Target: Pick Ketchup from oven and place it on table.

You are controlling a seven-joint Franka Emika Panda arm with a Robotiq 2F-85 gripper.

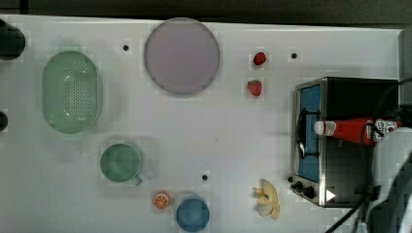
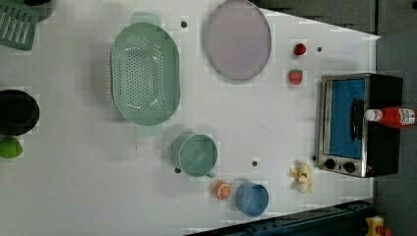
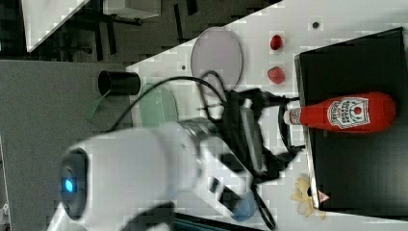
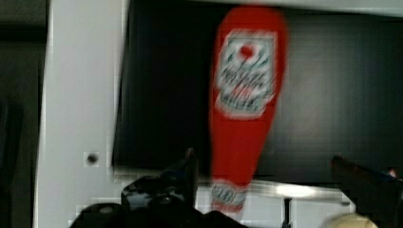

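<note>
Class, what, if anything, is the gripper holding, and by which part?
Nothing: the gripper is open above the slim red plastic ketchup bottle, which lies on the black-topped oven.

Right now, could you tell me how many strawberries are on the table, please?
2. Both lie between the plate and the oven in the top view: one strawberry nearer the table's far edge, the other strawberry just below it.

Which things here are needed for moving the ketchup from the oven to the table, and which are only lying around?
Needed: ketchup, oven, table, open end effector.

Lying around: colander, plate, two strawberries, mug, orange half, blue bowl, banana.
</note>
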